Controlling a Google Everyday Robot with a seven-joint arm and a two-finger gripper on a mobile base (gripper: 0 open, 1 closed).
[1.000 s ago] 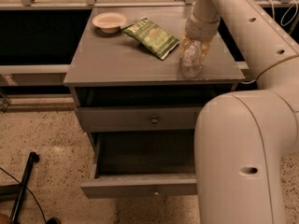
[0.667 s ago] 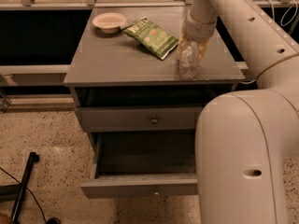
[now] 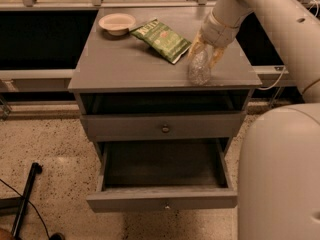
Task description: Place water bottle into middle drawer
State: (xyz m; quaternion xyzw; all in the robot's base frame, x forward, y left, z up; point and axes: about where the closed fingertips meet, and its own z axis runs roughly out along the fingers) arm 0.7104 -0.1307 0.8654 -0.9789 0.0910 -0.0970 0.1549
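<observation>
The clear crinkled water bottle [image 3: 199,68] hangs upright in my gripper [image 3: 205,55], just above or on the right front of the grey cabinet top [image 3: 125,59]. The gripper's yellowish fingers [image 3: 195,47] are shut on the bottle's upper part. The middle drawer [image 3: 162,200] is pulled open below, with a dark inside and a small knob at front centre. It lies lower and to the left of the bottle.
A green snack bag [image 3: 161,39] lies on the cabinet top left of the bottle. A pale bowl [image 3: 117,23] stands at the back left. The upper drawer [image 3: 165,126] with a round metal knob is closed. My white arm and base [image 3: 280,174] fill the right side.
The gripper with the bottle has shifted slightly left over the cabinet top. The bag, bowl and drawers have not moved.
</observation>
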